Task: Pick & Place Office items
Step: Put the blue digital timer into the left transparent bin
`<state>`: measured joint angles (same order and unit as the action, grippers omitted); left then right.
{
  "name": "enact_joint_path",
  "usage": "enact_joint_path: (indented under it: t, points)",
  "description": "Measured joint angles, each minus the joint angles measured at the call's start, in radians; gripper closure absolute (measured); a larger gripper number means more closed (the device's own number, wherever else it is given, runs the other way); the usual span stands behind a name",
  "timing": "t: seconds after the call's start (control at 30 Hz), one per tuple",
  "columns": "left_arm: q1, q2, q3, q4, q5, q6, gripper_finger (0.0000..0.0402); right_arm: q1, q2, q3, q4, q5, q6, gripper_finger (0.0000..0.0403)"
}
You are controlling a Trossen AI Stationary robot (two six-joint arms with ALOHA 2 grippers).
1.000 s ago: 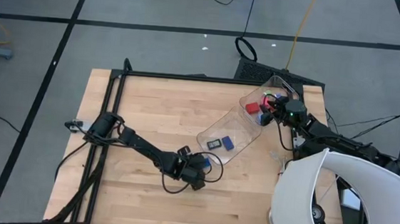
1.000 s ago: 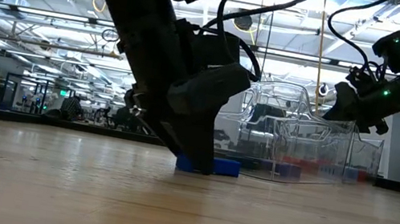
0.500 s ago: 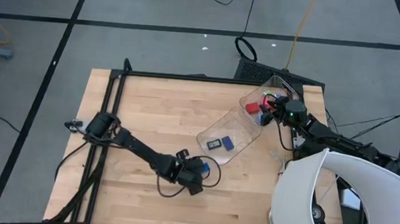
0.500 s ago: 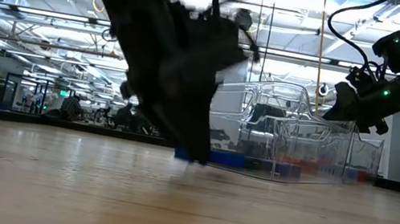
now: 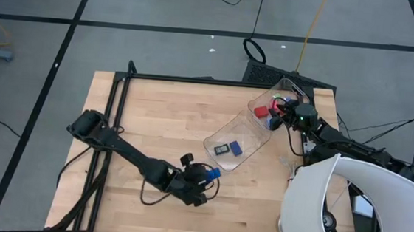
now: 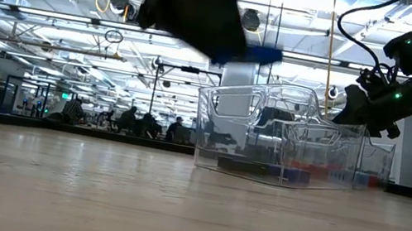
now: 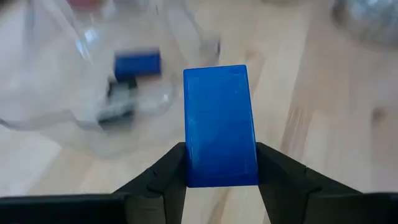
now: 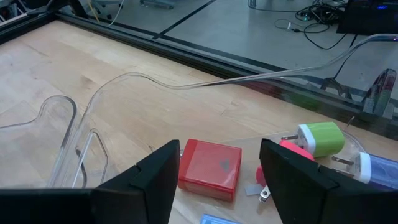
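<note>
- Left gripper [image 7: 220, 177] clamped on flat blue rectangular plastic block [image 7: 219, 124], dark fingers [image 7: 166, 171] pinching its two long edges near the lower end; block lifted clear of pale wooden table [image 5: 147, 119], just short of the near bin's open mouth.
- Probably light, rigid, smooth-faced; likely to slip or swivel if pinched off-centre, so best taken across the narrow width, mid-length.
- Two clear plastic bins standing upright, the near one holding small blue block [image 7: 137, 63], dark flat rectangle [image 7: 122, 99], the far one red square block [image 8: 209, 168], green plug-like piece [image 8: 321, 138].
- Right gripper [image 8: 219, 171] at the far bin, fingers spread around the red block, not touching.
</note>
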<state>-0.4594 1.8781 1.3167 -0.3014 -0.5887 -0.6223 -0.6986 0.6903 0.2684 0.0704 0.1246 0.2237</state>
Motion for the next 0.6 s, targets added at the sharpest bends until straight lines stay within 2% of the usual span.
enact_joint_path:
  t: [0.1, 0.27, 0.47, 0.6]
  points:
    - [-0.008, -0.033, 0.001, 0.055, -0.038, 0.045, 0.0238, 0.0, 0.0, 0.0, 0.0, 0.0, 0.0, 0.019]
    - [0.012, -0.074, 0.001, 0.159, -0.041, 0.19, 0.0245, 0.0, 0.0, 0.0, 0.0, 0.0, 0.0, 0.019]
    - [0.073, -0.098, 0.002, 0.248, -0.04, 0.319, 0.0234, 0.0, 0.0, 0.0, 0.0, 0.0, 0.0, 0.019]
    - [0.145, -0.097, 0.002, 0.247, -0.019, 0.355, 0.024, 0.0, 0.0, 0.0, 0.0, 0.0, 0.0, 0.019]
